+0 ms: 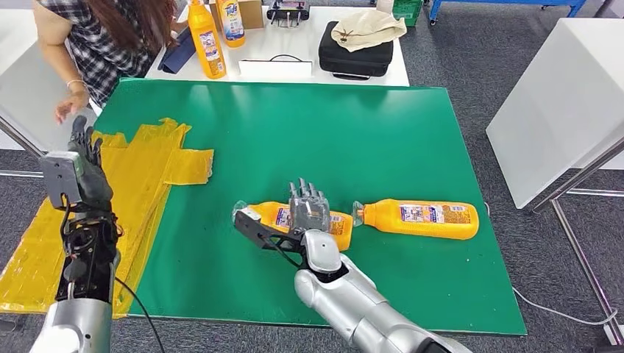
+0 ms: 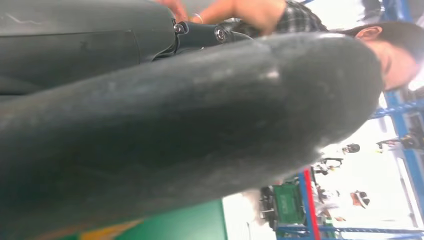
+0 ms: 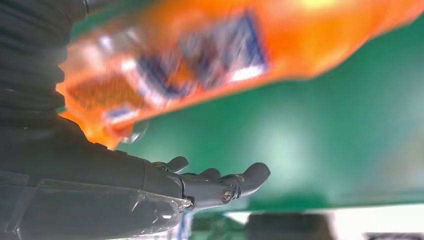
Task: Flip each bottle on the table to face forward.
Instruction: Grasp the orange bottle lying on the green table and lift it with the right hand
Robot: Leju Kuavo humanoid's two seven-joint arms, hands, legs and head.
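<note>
Where legible, "Tide" bottle (image 1: 233,22) label

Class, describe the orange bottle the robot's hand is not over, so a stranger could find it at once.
Start at the green mat. Two orange bottles lie on their sides near its front edge. Yours is the right-hand bottle, lying bare, while the right hand covers the other bottle.

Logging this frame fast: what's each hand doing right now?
Left hand: raised off the mat, holding nothing, fingers apart.
Right hand: over the lying orange bottle; grip cannot be told.
</note>
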